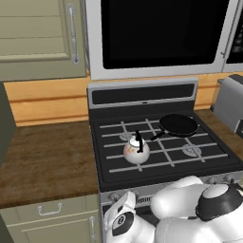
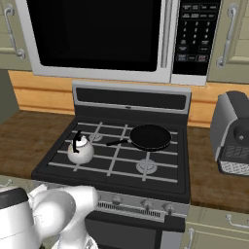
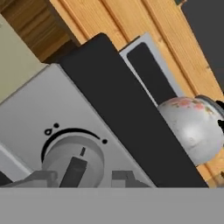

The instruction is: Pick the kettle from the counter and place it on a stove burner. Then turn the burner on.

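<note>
The small round white kettle with faint reddish marks and a thin black handle (image 1: 136, 150) stands upright on the light-grey grate bars of the black cooktop (image 1: 209, 163), over the front-left burner, so the placing looks done and the burner remains to be lit. A flat black frying pan (image 1: 178, 125) sits on the back right grate, its handle pointing toward the kettle but apart from it.

The two-finger gripper (image 3: 94, 179) is down at the stove's grey front panel, right against a round grey control knob (image 3: 73, 158) with a black arc and dots marked around it. Its finger tips (image 3: 39, 178) show as grey blocks either side of the knob's raised bar; whether they already pinch it I cannot tell.

The main risk is a poor hold: if the fingers straddle the bar off centre, the hand may turn while the knob stays put. This knob may also feed a different burner than the one under the kettle, since several knobs (image 2: 141, 204) line the panel
</note>
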Robot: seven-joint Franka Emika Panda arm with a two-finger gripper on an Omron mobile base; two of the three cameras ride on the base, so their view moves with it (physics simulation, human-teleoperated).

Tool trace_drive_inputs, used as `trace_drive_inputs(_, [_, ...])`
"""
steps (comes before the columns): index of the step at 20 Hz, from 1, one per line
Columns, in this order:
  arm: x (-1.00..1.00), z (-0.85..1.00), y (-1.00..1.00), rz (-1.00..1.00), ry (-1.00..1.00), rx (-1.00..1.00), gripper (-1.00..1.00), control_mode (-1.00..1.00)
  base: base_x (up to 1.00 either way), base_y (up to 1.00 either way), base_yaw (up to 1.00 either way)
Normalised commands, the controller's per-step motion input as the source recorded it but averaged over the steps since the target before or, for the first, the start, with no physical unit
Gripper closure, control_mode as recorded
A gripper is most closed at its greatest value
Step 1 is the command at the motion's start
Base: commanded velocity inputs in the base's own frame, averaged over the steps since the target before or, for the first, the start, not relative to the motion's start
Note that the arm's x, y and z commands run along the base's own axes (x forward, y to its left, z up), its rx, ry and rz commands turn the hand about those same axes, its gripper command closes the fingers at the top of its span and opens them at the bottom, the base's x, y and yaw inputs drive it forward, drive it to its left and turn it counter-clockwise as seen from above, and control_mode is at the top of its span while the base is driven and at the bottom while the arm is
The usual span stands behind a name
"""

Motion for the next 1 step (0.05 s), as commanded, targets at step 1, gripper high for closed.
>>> trace_drive_inputs(1, [0.01,-0.13,-0.32,0.00,-0.04,-0.15,1.00,-1.00,0.00,0.00,0.00])
